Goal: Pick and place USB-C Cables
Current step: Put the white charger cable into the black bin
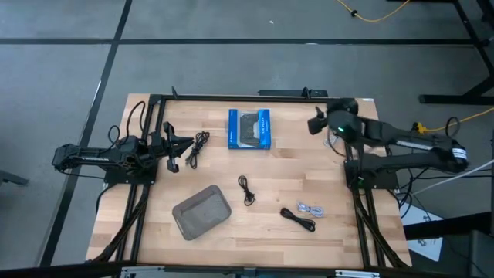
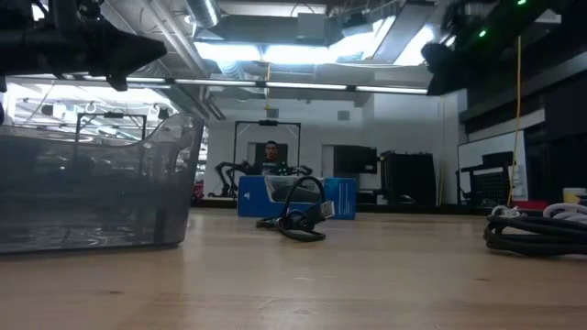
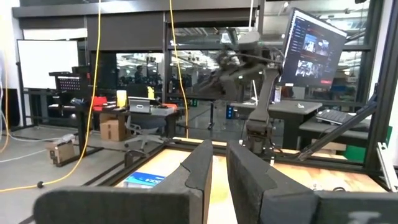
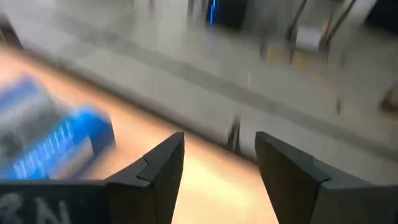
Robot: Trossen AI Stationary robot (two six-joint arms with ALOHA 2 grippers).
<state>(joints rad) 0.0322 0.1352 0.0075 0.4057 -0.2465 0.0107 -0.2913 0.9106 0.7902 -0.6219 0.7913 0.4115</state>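
Several small coiled cables lie flat on the wooden table. One black cable [image 1: 197,147] is just right of my left gripper [image 1: 176,150]. Another black cable [image 1: 246,189] lies at mid-table and shows in the low view [image 2: 303,220]. A third black cable [image 1: 298,219] and a light grey cable [image 1: 311,208] lie side by side toward the near right. My left gripper [image 3: 219,171] is held level above the table with only a narrow gap between its fingers. My right gripper [image 1: 318,122] [image 4: 219,168] is raised near the far right, open and empty.
A grey tray [image 1: 202,211] [image 2: 92,188] sits near the front, left of centre. A blue-edged flat box [image 1: 250,128] [image 3: 146,179] [image 4: 50,146] lies at the far middle. A black frame rail [image 1: 231,97] runs along the table's far edge. A person [image 2: 271,154] sits far behind the table.
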